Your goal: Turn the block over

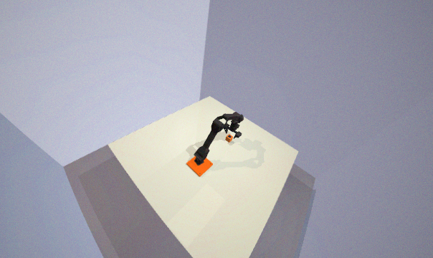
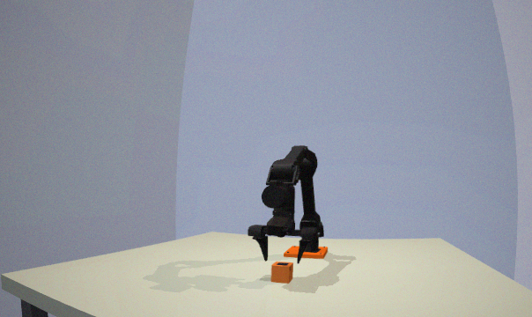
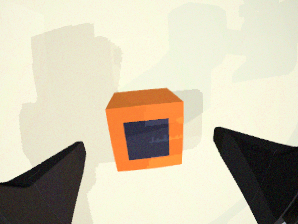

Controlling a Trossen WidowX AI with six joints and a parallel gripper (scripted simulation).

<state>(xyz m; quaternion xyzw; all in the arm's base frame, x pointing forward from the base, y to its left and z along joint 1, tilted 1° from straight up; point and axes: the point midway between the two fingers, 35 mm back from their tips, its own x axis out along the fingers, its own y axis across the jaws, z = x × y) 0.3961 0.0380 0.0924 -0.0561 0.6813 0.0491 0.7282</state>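
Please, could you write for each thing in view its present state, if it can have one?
Block: on the table, dark marked side up, not held.
Fingers: wide open, nothing between them.
Arm: bent, reaching down above the block.
Base plate: flat on the table.

The pale cream tabletop (image 1: 202, 201) (image 2: 160, 304) (image 3: 145, 200) carries an orange block (image 1: 229, 138) (image 2: 282, 273) (image 3: 145, 137), its dark square facing up. An orange base plate (image 1: 206, 168) (image 2: 291, 253) also lies on it, apart from the block.
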